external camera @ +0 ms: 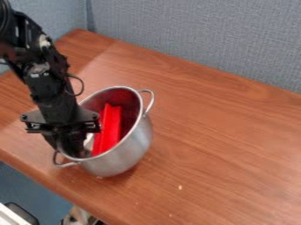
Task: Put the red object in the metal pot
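The metal pot (114, 130) sits on the wooden table (223, 132) near its front left edge, tipped so that its mouth leans toward the left and its rolled rim on that side hangs lower than the right; one small loop handle shows at the upper right of the rim; the red object (113, 128) lies inside the pot, a flat bright red slab slanting from the upper part of the inner wall down toward the left rim, fully within the pot's opening; the black tool (73, 141) points straight down at the pot's left rim, its dark fingers straddling or pressing the rim there, though whether they clamp the rim or merely rest against it cannot be told, since the dark fingers blur into the pot's shadowed inside; the black arm rises from the tool toward the upper left corner; behind the pot, a grey-blue wall (212, 35) backs the table.
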Robot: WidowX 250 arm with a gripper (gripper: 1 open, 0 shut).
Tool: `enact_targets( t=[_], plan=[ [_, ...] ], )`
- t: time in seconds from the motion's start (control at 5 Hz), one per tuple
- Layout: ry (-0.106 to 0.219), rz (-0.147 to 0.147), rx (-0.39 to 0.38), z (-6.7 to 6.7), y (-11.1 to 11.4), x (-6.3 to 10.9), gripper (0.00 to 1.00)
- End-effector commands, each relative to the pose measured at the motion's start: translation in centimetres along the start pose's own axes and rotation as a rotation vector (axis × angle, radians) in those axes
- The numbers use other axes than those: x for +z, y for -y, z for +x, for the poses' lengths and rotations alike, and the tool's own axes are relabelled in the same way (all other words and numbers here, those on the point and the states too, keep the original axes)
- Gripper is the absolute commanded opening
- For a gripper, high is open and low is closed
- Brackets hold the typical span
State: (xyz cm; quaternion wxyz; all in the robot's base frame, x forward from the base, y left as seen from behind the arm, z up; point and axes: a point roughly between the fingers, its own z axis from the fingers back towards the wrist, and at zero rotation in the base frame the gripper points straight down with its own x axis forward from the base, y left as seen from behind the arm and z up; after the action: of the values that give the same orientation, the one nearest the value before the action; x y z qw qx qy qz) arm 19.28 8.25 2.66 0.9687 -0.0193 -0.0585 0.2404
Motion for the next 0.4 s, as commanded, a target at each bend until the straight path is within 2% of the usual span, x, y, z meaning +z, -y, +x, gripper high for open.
enact_targets(
  t=[0.0,0.2],
  plan=[
    [-0.002,-0.002,0.075,0.64,0.98,-0.44,1.00],
    [0.021,0.000,0.152,1.51,1.91,0.45,1.00]
  ],
)
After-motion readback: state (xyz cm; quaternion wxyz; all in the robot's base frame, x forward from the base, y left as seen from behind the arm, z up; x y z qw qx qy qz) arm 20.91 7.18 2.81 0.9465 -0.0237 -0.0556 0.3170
